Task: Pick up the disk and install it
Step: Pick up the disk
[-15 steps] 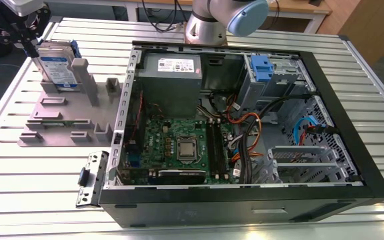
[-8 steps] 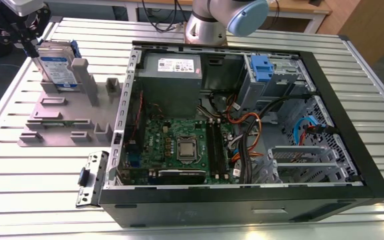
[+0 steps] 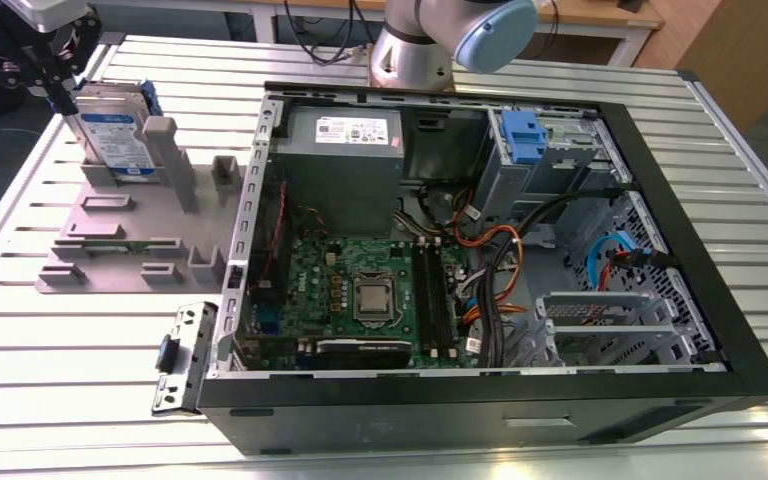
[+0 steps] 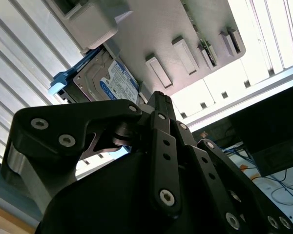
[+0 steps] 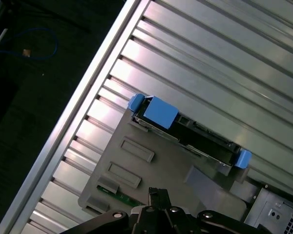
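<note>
The disk stands on edge in a grey holder on the table, to the exterior view's left of an open computer case. The gripper hangs just above the disk. In the first wrist view its fingers appear pressed together, holding nothing.

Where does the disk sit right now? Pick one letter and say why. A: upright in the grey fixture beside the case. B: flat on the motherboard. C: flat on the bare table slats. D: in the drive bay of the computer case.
A: the disk stands on edge in the grey fixture, outside the computer case, with the tool at its upper end.
</note>
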Available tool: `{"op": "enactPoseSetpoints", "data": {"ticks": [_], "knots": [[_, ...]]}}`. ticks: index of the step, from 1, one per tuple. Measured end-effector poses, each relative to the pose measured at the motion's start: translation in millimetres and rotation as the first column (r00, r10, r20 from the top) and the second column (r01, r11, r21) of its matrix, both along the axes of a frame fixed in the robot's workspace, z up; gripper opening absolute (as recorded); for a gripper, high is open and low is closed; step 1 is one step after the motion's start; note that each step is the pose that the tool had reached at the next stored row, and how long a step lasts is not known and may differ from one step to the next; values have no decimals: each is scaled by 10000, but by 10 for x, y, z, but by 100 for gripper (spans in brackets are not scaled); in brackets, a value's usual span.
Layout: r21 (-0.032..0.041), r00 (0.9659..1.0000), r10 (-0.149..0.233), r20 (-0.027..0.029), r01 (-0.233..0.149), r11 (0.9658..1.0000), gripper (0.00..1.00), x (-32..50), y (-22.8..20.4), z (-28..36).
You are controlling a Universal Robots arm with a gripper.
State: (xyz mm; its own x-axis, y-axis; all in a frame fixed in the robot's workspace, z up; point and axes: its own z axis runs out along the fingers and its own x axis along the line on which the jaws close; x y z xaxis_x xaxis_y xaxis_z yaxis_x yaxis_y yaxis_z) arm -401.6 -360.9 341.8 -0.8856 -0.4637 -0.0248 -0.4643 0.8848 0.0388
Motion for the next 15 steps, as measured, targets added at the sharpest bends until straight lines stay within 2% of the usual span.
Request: {"op": "enactPoseSetpoints", "data": {"ticks": [15], "knots": [[0, 9999, 115, 0, -115, 9999, 10, 0, 0, 0]]}}
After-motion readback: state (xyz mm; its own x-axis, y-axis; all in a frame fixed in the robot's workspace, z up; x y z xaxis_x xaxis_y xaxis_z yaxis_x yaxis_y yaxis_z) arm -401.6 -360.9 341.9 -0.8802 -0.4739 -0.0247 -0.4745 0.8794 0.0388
